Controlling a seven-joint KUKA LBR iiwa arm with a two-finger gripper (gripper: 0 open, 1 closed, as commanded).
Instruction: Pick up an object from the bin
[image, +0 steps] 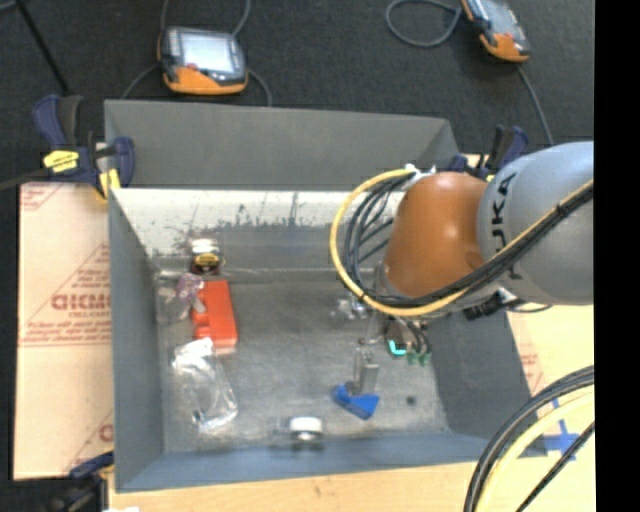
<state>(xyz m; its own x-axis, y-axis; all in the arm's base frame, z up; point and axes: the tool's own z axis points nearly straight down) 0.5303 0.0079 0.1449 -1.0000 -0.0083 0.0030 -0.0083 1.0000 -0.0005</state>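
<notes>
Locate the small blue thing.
The blue thing lies by the bin's lower wall in the camera view, just below the gripper; a white cap sits left of it.

The arm reaches in from the right, its orange-covered wrist looped with cables, the claw hanging low, pointing downward.

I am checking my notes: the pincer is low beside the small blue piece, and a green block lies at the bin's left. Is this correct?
Not quite: in the camera view the block at the left is orange, not green. The pincer is beside the small blue piece.
</notes>
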